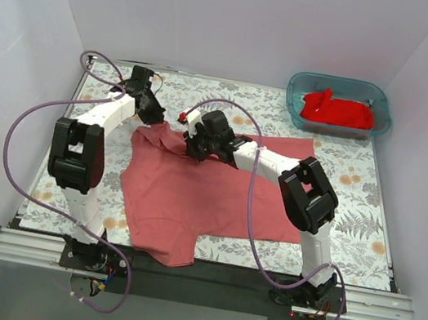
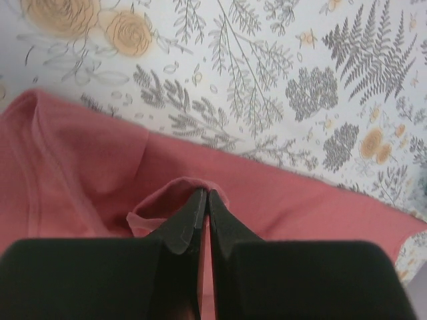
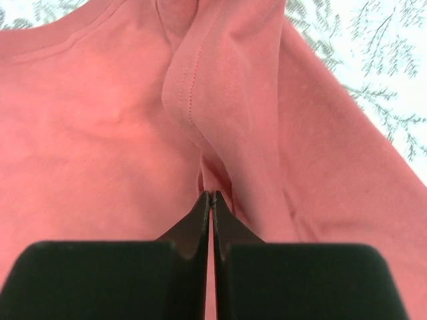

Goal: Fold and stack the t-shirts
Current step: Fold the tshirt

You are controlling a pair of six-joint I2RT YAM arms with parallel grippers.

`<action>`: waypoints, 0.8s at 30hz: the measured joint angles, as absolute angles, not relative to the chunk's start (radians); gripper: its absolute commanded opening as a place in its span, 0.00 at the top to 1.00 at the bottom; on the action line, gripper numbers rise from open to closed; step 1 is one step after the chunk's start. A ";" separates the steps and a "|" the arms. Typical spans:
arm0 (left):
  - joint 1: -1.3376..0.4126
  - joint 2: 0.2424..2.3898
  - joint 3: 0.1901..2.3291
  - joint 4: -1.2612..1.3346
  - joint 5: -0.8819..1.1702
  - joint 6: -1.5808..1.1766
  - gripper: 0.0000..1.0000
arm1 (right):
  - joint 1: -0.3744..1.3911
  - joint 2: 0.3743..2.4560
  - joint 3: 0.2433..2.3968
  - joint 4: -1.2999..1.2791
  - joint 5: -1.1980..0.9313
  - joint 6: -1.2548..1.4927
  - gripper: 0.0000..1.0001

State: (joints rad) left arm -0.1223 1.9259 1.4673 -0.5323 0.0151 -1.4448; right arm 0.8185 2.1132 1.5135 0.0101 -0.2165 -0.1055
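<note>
The teal tub (image 1: 295, 100), at the far-right table (image 1: 356, 202) corner, holds the red t-shirt (image 1: 339, 111). Salmon t-shirt (image 1: 199, 195) lies mid-table; my left tool (image 2: 205, 195) and right tool (image 3: 211, 197) each clamp its far edge, patterned table showing beyond.

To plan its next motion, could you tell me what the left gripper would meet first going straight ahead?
The left gripper is shut on a fold of the salmon t-shirt, so that cloth comes first; beyond it lies the floral table cover, though depth is unclear.
</note>
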 measured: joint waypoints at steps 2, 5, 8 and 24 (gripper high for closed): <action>-0.122 1.858 1.415 -0.536 0.027 -1.448 1.00 | 0.818 2.085 1.500 -0.020 -0.228 -0.111 0.99; -0.122 1.753 1.338 -0.557 0.041 -1.452 1.00 | 0.818 2.041 1.460 -0.060 -0.248 -0.120 0.99; -0.122 1.663 1.281 -0.582 0.050 -1.454 1.00 | 0.818 2.009 1.425 -0.100 -0.265 -0.134 0.99; -0.123 1.351 0.955 -0.728 0.091 -1.489 0.99 | 0.818 1.917 1.378 -0.296 -0.300 -0.211 0.99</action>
